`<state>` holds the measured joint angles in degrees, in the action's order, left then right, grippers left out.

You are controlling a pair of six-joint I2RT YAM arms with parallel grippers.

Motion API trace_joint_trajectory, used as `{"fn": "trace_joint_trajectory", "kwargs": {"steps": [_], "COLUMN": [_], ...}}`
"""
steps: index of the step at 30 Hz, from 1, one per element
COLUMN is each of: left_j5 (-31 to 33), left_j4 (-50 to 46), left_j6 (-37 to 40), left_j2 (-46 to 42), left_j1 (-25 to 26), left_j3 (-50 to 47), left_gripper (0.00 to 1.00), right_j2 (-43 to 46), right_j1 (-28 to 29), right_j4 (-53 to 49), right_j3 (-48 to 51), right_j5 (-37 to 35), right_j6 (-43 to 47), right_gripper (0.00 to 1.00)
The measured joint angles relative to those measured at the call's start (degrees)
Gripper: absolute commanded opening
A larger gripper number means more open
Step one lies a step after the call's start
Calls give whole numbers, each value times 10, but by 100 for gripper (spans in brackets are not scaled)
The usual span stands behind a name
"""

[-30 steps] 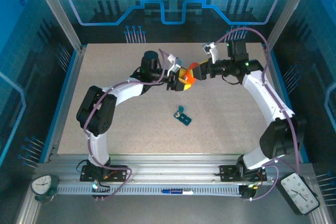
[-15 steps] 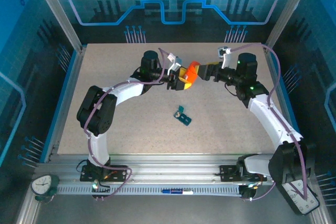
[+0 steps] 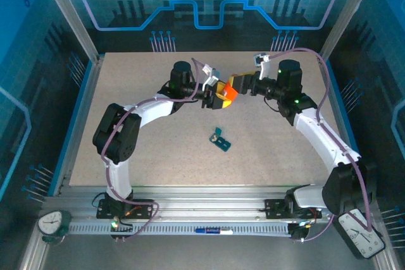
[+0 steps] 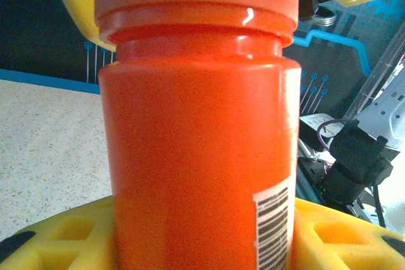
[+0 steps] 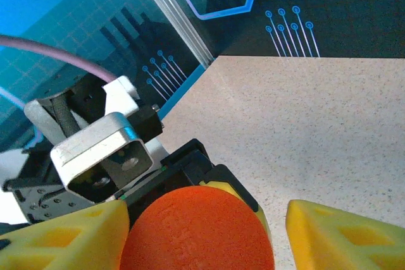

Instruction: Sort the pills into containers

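The orange bottle point(image 4: 196, 143) is gripped tight by the left gripper point(image 3: 219, 95) above the table point(image 3: 155, 141). The right gripper point(image 3: 240, 84) has been brought closer to the bottle than half a second ago. Its spread fingers point(image 5: 69, 238) are now placed around the cap point(image 5: 197, 229) and are not squeezed shut. The teal pill box point(image 3: 221, 140) has been left where it was, well apart from the bottle, toward the arm bases.

Right arm elbow swung outward; right end effector point(image 3: 236, 84) nudged back left toward orange bottle point(image 3: 228, 92) cap.
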<state>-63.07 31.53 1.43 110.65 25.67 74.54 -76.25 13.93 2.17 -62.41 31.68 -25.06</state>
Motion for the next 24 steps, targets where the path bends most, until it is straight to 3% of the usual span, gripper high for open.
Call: {"fn": "trace_joint_trajectory", "kwargs": {"steps": [3, 6, 9, 19, 24], "left_j5": [0, 0, 0, 0, -2], "left_j4": [-3, -3, -3, -9, -12], "left_j6": [0, 0, 0, 0, 0], "left_j2": [0, 0, 0, 0, 0], "left_j1": [0, 0, 1, 1, 1], "left_j3": [0, 0, 0, 0, 0], "left_gripper": [0, 0, 0, 0, 0], "right_j2": [-2, -4, -5, -5, -8], "right_j1": [1, 2, 3, 3, 3], "right_j4": [-7, -15, -23, -28, -35], "right_j3": [-6, -10, -10, -10, -15], "right_j5": [3, 2, 2, 5, 9], "right_j6": [8, 18, 26, 37, 52], "right_gripper": [53, 66, 67, 36, 31]}}
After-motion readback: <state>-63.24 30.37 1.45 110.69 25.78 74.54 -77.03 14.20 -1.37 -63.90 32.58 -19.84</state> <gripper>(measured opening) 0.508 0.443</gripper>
